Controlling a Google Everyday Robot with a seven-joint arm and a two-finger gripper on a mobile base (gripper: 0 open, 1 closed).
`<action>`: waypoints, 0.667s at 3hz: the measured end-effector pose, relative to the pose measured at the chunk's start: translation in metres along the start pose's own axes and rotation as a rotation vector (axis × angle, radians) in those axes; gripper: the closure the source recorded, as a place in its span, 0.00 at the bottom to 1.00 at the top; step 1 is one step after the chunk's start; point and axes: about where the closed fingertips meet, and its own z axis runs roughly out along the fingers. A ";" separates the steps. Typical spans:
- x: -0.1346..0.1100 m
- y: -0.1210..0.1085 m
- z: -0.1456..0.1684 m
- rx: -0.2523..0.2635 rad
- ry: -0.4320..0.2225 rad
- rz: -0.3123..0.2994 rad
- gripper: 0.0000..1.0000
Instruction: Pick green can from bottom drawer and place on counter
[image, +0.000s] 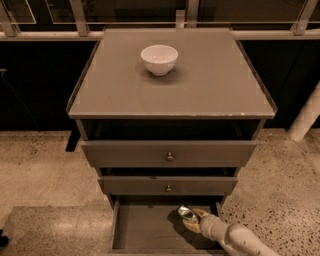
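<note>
The green can (186, 213) is a small shiny can at the back right of the open bottom drawer (145, 230). My gripper (192, 220) reaches into the drawer from the lower right and sits right at the can, its fingers around it. The can looks slightly tilted. The counter (200, 85) is the broad grey cabinet top above, with a thin raised rim.
A white bowl (159, 59) stands on the counter, toward the back centre. Two upper drawers with round knobs (170, 157) are partly pulled out above the bottom drawer. My white arm (240, 240) crosses the drawer's right front corner. A white post (306, 117) stands at the right.
</note>
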 end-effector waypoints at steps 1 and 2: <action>-0.016 0.019 -0.038 0.043 0.012 0.025 1.00; -0.040 0.037 -0.069 0.034 -0.040 0.027 1.00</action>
